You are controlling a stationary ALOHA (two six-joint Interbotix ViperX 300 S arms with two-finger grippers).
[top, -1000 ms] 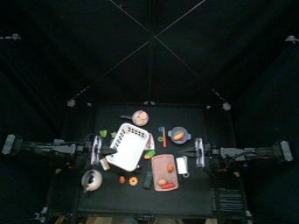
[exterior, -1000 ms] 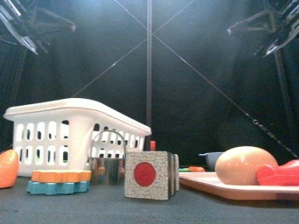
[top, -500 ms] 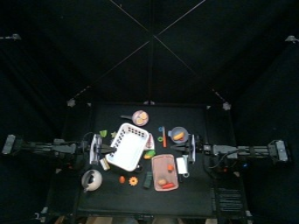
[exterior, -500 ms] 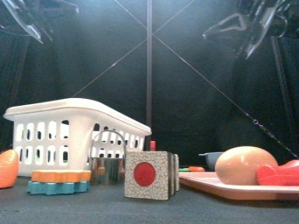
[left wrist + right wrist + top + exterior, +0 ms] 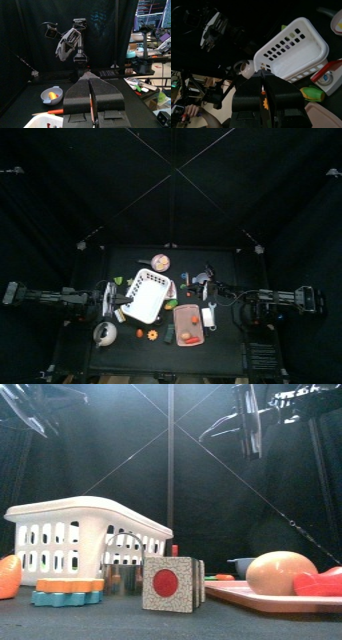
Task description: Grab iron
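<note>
Your white slotted plastic basket (image 5: pixel 87 534) sits left on the worktop (image 5: pixel 134 624); the small card box with a red dot (image 5: pixel 170 584) stands front-centre, and the pink tray (image 5: pixel 274 598) carrying a round peach ball (image 5: pixel 281 572) lies right.

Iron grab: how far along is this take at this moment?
Done: nothing visible yet. In hand: nothing. The right claw is shut and empty, held high over the table and looking down at the white basket. The left claw rests shut at the table's left side. Left to do: everything, meaning descend, open, close on the iron and lift. I can pick the iron out just right of the basket.
</note>
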